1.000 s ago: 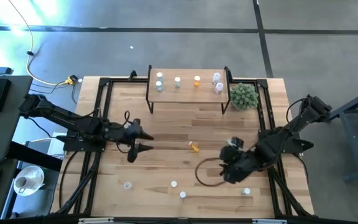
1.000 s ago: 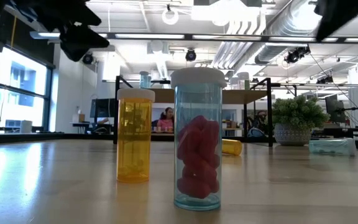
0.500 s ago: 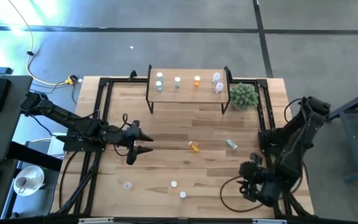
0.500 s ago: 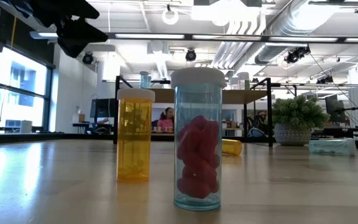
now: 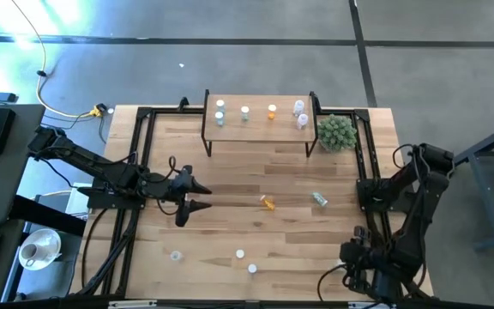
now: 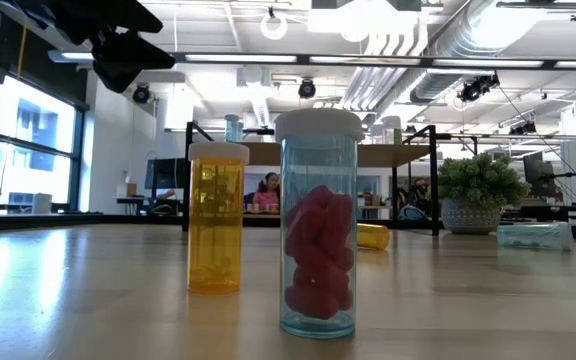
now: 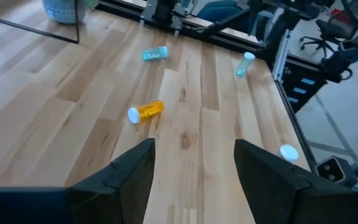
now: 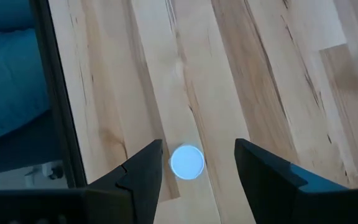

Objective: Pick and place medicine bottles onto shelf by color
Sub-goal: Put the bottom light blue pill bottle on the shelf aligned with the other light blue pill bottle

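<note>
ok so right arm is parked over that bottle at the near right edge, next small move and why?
Probably lower the right tool straight down onto the upright bottle. In the right wrist view its white cap sits between the open fingers, nearer one of them, so a slight centering nudge first may help. The left tool waits open mid-table, and six bottles already stand on the shelf.

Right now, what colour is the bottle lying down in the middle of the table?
Orange bottle, white cap; left wrist view.

orange bottle [image 7: 146, 112] lying flat, tool [image 7: 194, 163] apparently open
</note>
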Controlling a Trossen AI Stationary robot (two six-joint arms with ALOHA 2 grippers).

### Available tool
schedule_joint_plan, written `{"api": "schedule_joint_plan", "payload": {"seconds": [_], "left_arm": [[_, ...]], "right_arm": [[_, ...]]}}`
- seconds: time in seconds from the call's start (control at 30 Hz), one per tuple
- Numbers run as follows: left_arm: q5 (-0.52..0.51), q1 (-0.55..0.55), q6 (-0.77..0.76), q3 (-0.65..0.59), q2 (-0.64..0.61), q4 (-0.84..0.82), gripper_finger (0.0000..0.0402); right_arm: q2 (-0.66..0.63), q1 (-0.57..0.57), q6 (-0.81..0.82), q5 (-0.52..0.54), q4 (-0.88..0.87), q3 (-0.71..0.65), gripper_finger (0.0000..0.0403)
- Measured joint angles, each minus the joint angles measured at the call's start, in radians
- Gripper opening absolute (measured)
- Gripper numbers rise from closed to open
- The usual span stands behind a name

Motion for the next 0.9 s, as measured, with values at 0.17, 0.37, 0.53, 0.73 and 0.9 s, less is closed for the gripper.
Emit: {"api": "schedule_joint_plan", "payload": {"seconds": [0.17, 0.37, 0.53, 0.73, 0.9], "left_arm": [[-0.021, 0.0, 0.0, 0.0, 0.0, -0.001, 0.0209], [-0.021, 0.0, 0.0, 0.0, 0.0, -0.002, 0.0209], [-0.021, 0.0, 0.0, 0.0, 0.0, -0.002, 0.0209], [-0.021, 0.0, 0.0, 0.0, 0.0, -0.002, 0.0209], [-0.021, 0.0, 0.0, 0.0, 0.0, -0.002, 0.0209]], "right_arm": [[0.036, 0.025, 0.092, 0.019, 0.003, 0.0, 0.019], [0.073, 0.082, 0.206, 0.053, 0.006, 0.0, 0.019], [0.101, 0.153, 0.29, 0.157, 0.005, 0.0, 0.019], [0.136, 0.192, 0.361, 0.224, -0.007, 0.0, 0.019], [0.177, 0.191, 0.363, 0.238, -0.007, 0.0, 0.019]]}}
